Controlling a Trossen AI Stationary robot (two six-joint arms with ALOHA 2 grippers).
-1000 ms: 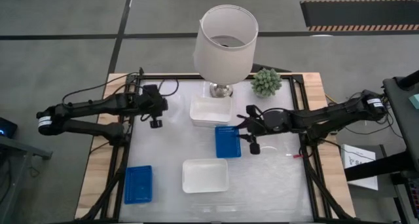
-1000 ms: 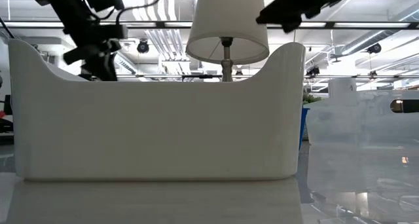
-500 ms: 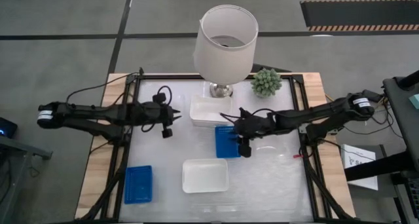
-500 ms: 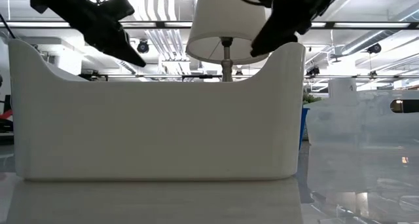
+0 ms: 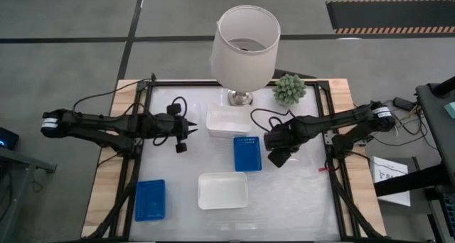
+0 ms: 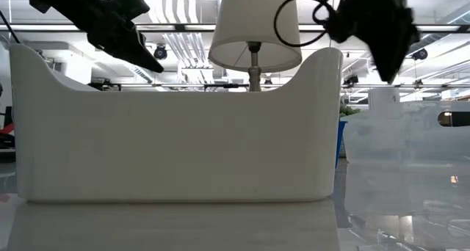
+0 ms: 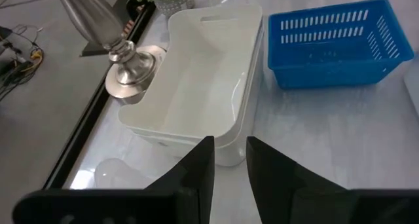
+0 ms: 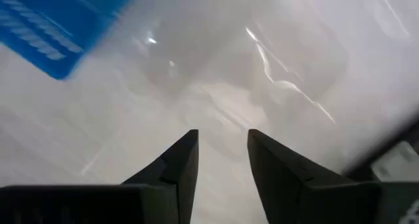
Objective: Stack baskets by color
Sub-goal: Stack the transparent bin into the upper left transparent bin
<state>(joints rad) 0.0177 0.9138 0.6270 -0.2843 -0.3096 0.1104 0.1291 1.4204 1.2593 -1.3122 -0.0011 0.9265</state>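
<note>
Two white baskets, one nested in the other, sit at the far middle of the table next to a lamp base. A blue basket lies just nearer than they do. Another white basket and another blue one rest near the front edge. My left gripper hovers left of the white pair, slanting down toward it, open with nothing between its fingers. My right gripper points down just right of the middle blue basket, open, over a clear container.
A lamp with a white shade stands at the far middle, its metal base beside the white pair. A small green plant sits at the far right. A clear container lies right of the blue basket, under my right gripper.
My left gripper has swung toward the table's right, toward the nested white baskets, and tipped up from pointing down to a shallow slant. My right gripper has tipped from nearly level to pointing straight down and rolled, staying beside the middle blue basket. No basket has moved.
</note>
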